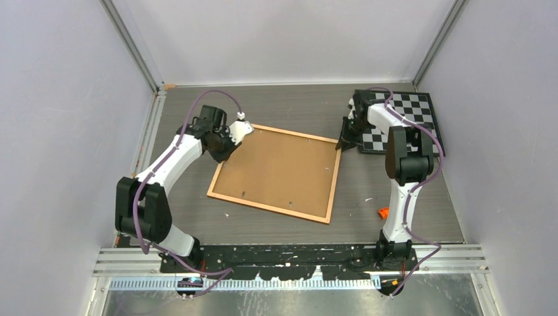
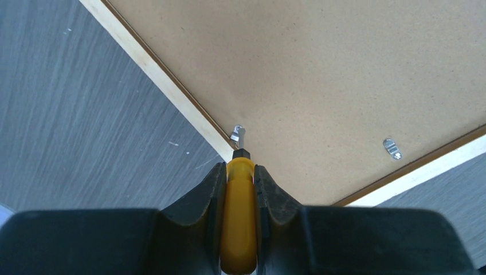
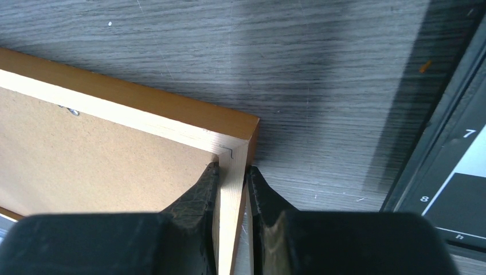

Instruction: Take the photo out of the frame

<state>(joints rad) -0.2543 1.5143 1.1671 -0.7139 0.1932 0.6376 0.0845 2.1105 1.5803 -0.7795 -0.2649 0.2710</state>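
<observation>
Grey wood-grain desk (image 1: 395, 191), pale lilac walls around it. The large rectangular picture frame with the narrow orange-brown wooden border (image 1: 276, 172) lies back-up mid-desk, plain brown fibreboard showing. The photo isn't visible; I'd judge it sits face down under that board.

Risks, as I read them:
- The left end effector (image 2: 239, 169) is clamped narrow on a yellow-handled tool (image 2: 239, 223), and its metal tip only just touches a small silver clip (image 2: 237, 134) by the rail. If you push off-axis, the tip could skate off and gouge the board.
- The handle looks rounded, so it may twist between the pads under load.
- The right end effector (image 3: 232, 172) pinches the frame's far-right corner, one finger inside the rail and one outside. That's a thin hold at one corner, so the frame could pivot while you lever.

Pose:
- Left arm (image 1: 164, 164): elbow up at near left, forearm reaching forward-right, wrist tipped down at the frame's far-left corner.
- Right arm (image 1: 401, 171): standing tall, elbow high, wrist folded down beside the black-and-white checkerboard (image 1: 408, 112).
</observation>
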